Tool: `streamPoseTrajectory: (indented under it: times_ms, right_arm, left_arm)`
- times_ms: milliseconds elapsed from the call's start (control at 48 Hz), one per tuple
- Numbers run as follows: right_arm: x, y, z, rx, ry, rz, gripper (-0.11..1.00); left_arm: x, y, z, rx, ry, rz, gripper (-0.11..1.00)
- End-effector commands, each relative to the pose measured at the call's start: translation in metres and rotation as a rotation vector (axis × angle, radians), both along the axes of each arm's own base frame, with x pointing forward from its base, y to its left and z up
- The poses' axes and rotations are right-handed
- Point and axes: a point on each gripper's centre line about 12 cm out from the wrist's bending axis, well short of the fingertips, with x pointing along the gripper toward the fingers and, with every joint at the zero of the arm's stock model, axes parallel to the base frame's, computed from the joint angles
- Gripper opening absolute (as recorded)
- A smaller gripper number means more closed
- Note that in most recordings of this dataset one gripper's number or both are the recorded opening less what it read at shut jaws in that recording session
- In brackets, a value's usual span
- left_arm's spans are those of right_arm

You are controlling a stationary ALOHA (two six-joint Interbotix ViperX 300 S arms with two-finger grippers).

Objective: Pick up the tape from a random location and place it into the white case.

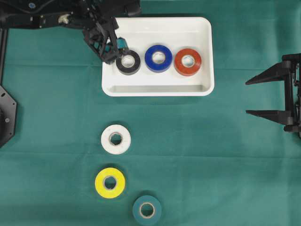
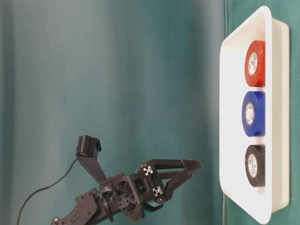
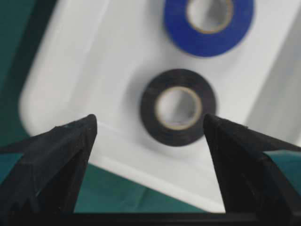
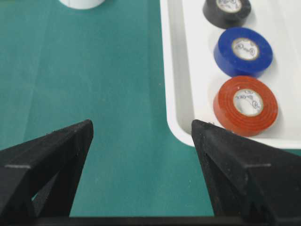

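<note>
we see the black tape (image 1: 128, 62) lying flat, hole up, in the case (image 1: 158, 89) by its left end; our left gripper (image 3: 149, 123) gapes empty above it; right gripper (image 1: 251, 97) wide apart, far off.

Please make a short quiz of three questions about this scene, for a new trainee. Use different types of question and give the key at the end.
1. True or false: the black tape roll lies inside the white case.
2. How many tape rolls lie on the green cloth, outside the case?
A. one
B. two
C. three
3. Fill in: the left tool is ____ and holds nothing.

Key
1. True; it sits beside the blue roll and the red roll.
2. C: the white roll, the yellow roll and the teal roll.
3. open
</note>
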Motion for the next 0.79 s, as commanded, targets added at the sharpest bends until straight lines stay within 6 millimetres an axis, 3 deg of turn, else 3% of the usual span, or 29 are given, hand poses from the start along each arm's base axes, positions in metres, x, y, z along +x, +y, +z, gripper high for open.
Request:
streamPoseTrajectory:
  times_ms: [0,354,563,771]
  right_arm:
    - [0.005,-0.001,0.011,-0.003,-0.026,-0.001,0.84]
    - [0.005,-0.001,0.014,-0.001,-0.028,-0.005,0.84]
    - [0.006,-0.001,0.013,0.004,-0.022,-0.009,0.84]
    - [0.007,-0.002,0.018,0.008,-0.021,-0.013,0.84]
  left_arm:
    - [0.009,-0.021,0.018,0.019,-0.049,-0.058,0.86]
    - [0.018,-0.099,0.031,0.031,-0.106,-0.262,0.86]
    - [0.009,-0.109,0.031,0.054,-0.194,-0.286,0.86]
    - [-0.008,-0.111,0.045,0.072,-0.252,-0.287,0.86]
